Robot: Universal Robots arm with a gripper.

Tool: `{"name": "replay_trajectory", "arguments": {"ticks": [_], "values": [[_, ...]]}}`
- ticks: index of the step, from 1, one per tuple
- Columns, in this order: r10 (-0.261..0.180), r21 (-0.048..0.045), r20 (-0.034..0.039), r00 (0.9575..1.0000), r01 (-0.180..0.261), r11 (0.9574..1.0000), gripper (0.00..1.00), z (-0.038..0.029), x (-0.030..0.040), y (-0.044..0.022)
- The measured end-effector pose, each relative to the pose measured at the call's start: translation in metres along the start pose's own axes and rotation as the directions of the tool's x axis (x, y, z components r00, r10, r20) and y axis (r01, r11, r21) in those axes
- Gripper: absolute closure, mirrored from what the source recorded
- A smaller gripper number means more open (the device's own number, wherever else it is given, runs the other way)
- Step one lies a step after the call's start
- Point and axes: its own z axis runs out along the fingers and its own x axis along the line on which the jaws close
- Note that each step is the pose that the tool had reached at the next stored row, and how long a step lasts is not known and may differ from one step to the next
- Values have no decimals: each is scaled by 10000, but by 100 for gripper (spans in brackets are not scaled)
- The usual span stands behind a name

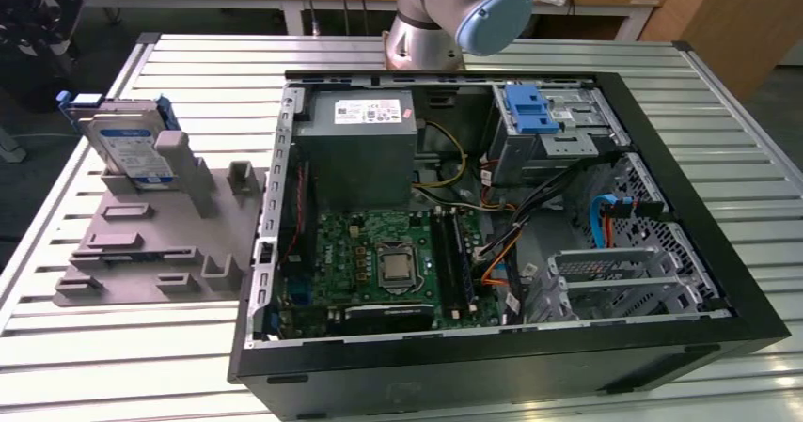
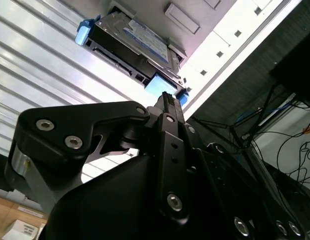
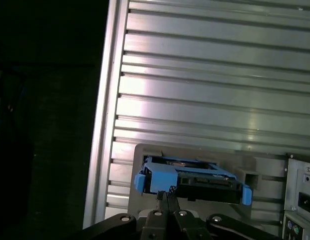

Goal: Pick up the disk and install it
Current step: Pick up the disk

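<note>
The flat silver disk [image 1: 132, 149], edged with blue plastic rails, stands upright in a grey moulded holder [image 1: 164, 243] on the ribbed metal tabletop [image 1: 126, 347] — the black hand [image 3: 167, 192] hovers near it, fingers pinched together, empty.

The disk [image 1: 130, 151] stood on edge, near upright, in the upper left of the exterior view, seated in a slot of the grey holder [image 1: 150, 239]. It was a silver drive with a white-and-blue label facing outward and blue carrier rails along its edges.

Blue-railed disk [image 2: 130, 42] in grey stand [image 2: 180, 19], fingers [image 2: 168, 117] closed, tips near it
</note>
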Motion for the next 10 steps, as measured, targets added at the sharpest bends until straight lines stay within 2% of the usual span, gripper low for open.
{"name": "replay_trajectory", "arguments": {"ticks": [3, 5, 7, 10], "values": [[-402, 3, -14, 9992, 402, 9992, 89, 1, 0, 0], [-756, 4, -28, 9971, 756, 9971, 89, 1, 0, 0], [-1124, 6, -43, 9937, 1124, 9937, 89, 1, 1, 0], [-1659, 7, -65, 9861, 1659, 9861, 89, 1, 1, 0]]}}
